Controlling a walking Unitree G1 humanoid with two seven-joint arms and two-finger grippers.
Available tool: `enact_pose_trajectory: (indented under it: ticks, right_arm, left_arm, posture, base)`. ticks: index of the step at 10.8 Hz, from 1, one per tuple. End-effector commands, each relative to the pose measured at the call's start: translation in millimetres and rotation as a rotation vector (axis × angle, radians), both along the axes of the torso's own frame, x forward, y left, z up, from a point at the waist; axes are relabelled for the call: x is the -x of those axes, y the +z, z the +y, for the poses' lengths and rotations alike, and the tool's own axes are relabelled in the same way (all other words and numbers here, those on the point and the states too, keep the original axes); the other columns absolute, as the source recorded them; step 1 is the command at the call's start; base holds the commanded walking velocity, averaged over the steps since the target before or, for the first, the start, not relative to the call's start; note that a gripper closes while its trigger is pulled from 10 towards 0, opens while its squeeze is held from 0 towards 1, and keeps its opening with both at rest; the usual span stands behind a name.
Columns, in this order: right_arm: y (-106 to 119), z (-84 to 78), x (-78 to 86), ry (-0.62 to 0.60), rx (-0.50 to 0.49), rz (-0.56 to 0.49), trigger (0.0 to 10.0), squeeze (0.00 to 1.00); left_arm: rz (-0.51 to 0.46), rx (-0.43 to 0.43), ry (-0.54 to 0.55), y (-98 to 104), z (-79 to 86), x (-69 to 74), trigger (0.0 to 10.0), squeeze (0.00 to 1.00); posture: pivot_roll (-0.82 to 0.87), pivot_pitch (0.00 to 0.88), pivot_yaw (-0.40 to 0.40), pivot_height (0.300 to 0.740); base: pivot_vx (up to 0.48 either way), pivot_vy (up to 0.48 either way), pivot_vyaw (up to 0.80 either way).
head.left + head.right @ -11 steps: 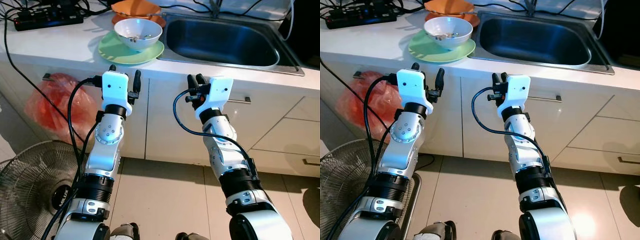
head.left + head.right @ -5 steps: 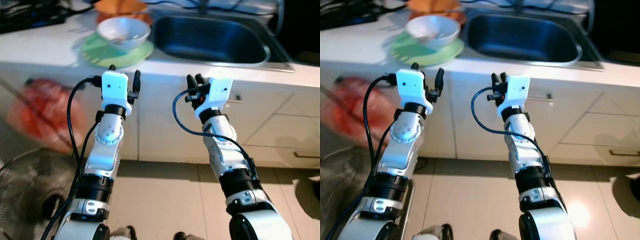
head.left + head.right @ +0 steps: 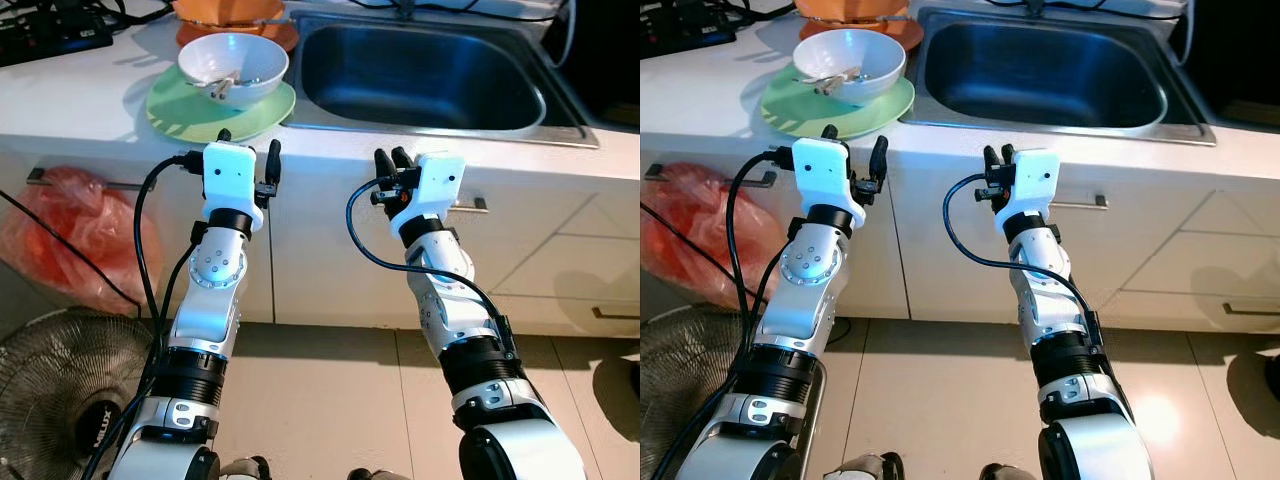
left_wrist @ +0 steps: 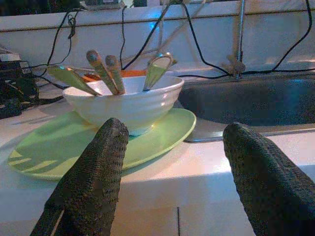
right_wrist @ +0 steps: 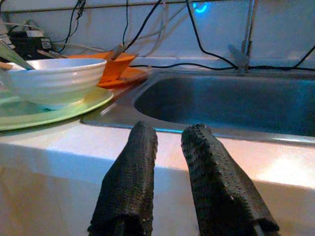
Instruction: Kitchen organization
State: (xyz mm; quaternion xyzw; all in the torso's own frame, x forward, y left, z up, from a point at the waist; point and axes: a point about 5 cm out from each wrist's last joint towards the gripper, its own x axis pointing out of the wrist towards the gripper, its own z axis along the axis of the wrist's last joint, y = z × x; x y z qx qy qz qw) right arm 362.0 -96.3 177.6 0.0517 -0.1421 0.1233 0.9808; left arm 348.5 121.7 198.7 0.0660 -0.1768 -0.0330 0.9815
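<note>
A white bowl [image 3: 233, 65] holding several utensils [image 4: 103, 71] sits on a green plate [image 3: 170, 108] on the white counter, left of the steel sink [image 3: 430, 80]. Behind them lies an orange dish [image 3: 235, 12]. My left gripper [image 3: 250, 142] is raised before the counter's front edge, just below the green plate, open with nothing between its fingers [image 4: 93, 172]. My right gripper [image 3: 390, 156] is held up at the same height below the sink's near left corner. Its fingers [image 5: 130, 177] are slightly open and hold nothing.
A red plastic bag [image 3: 75, 235] hangs from the cabinet handle at the left, with a floor fan [image 3: 70, 390] below it. A black power strip [image 3: 50, 35] and cables lie at the back of the counter. Cabinet doors with bar handles [image 3: 470, 203] face me above the tiled floor.
The whole picture has shifted a little to the left, so the camera moved. Both arms and grippers keep the same pose; nothing was taken or let go.
</note>
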Motion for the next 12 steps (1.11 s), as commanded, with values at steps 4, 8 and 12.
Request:
enact_pose_trajectory:
  ticks: [4, 8, 12]
  right_arm:
    - [-0.9, 0.1, -0.7, 0.006, 0.006, 0.006, 10.0, 0.0]
    - [-1.6, -1.3, -1.0, -0.001, 0.01, 0.011, 10.0, 0.0]
    - [-1.9, -0.7, -0.9, 0.004, 0.009, 0.012, 10.0, 0.0]
  left_arm:
    - [-0.019, 0.004, -0.011, 3.3, -4.7, 1.2, 10.0, 0.0]
    - [-0.023, 0.005, -0.009, 4.0, -4.7, 1.3, 10.0, 0.0]
    - [-0.022, 0.006, -0.004, 3.5, -3.7, 1.7, 10.0, 0.0]
  posture:
    - [0.07, 0.105, -0.06, 0.74]
    - [0.07, 0.108, -0.061, 0.74]
    - [0.07, 0.112, -0.064, 0.74]
  base:
    - [0.295, 0.0, 0.0]
    - [0.368, 0.0, 0.0]
    - [0.377, 0.0, 0.0]
